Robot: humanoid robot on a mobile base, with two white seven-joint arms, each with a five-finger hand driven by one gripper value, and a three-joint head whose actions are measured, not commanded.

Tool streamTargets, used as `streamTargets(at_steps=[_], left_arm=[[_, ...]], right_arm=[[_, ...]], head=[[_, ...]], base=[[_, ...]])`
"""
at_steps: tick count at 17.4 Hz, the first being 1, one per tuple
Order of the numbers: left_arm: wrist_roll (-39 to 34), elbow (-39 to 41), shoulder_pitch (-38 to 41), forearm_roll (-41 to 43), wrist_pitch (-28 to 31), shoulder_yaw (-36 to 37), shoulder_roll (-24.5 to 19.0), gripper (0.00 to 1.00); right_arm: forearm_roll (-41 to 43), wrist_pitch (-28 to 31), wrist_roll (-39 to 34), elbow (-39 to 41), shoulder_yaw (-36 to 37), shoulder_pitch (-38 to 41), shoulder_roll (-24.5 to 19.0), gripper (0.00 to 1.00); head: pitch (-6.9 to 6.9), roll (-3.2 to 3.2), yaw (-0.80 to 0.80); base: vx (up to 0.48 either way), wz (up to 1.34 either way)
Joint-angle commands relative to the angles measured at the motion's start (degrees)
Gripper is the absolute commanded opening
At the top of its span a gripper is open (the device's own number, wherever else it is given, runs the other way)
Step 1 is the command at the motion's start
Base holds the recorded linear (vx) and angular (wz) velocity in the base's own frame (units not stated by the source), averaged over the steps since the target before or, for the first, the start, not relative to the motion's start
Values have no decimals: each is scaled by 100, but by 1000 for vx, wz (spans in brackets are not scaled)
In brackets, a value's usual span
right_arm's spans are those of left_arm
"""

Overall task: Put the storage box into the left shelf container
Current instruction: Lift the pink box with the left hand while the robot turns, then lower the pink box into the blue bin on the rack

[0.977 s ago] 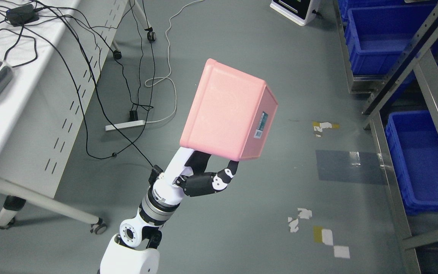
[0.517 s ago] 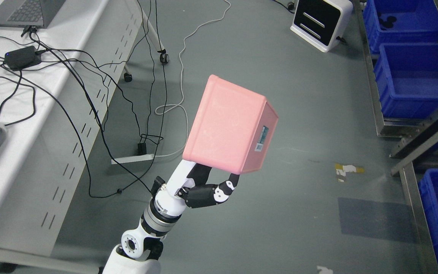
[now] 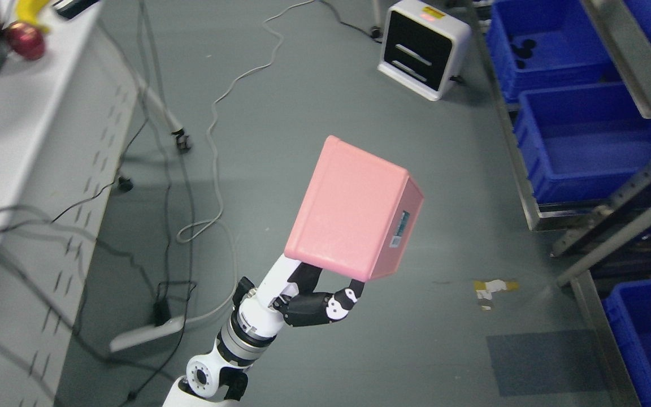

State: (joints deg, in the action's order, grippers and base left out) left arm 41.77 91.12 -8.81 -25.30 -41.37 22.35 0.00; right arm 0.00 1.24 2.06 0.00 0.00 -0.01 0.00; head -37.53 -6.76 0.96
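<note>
The left hand (image 3: 314, 297) is gripping the pink storage box (image 3: 354, 209) from beneath at frame centre: carrying step. Next, judged: transporting it to a blue shelf container (image 3: 580, 164), upper right.

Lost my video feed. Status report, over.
Left hand shut on pink storage box, carried above the floor. Right hand not in view. Blue shelf containers off to the right, box not there yet. Nothing between them.

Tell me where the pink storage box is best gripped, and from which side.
Grip the pink storage box at its lower rim, coming from below, as the left hand does now. Its faces are broad and smooth, too wide to pinch; the lower edge gives the fingers something to hook.
</note>
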Motion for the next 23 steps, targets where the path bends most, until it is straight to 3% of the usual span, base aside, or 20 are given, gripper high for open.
streamTargets(at_steps=[1, 7, 11, 13, 16, 23], left_arm=[[120, -103, 362, 43, -12, 620, -100, 1], [525, -375, 1267, 674, -12, 569, -100, 1], [743, -892, 1049, 1535, 111, -895, -100, 1], [1042, -1235, 646, 1913, 173, -1643, -183, 1], [1175, -1587, -294, 2738, 173, -2471, -746, 1], [1983, -2211, -2359, 4611, 630, -2596, -799, 1]], right_arm=[[-9, -1, 40, 100, 26, 54, 100, 100], [-9, -1, 40, 100, 26, 54, 100, 100], [-9, -1, 40, 100, 26, 54, 100, 100], [-9, -1, 40, 100, 26, 54, 100, 100], [-9, -1, 40, 100, 26, 54, 100, 100], [-9, -1, 40, 100, 26, 54, 100, 100]], head=[[0, 0, 0], [0, 0, 0], [0, 0, 0], [0, 0, 0], [0, 0, 0], [0, 0, 0]], base=[[511, -1026], [394, -1212], [266, -1300], [223, -1195], [192, -1004], [113, -882]])
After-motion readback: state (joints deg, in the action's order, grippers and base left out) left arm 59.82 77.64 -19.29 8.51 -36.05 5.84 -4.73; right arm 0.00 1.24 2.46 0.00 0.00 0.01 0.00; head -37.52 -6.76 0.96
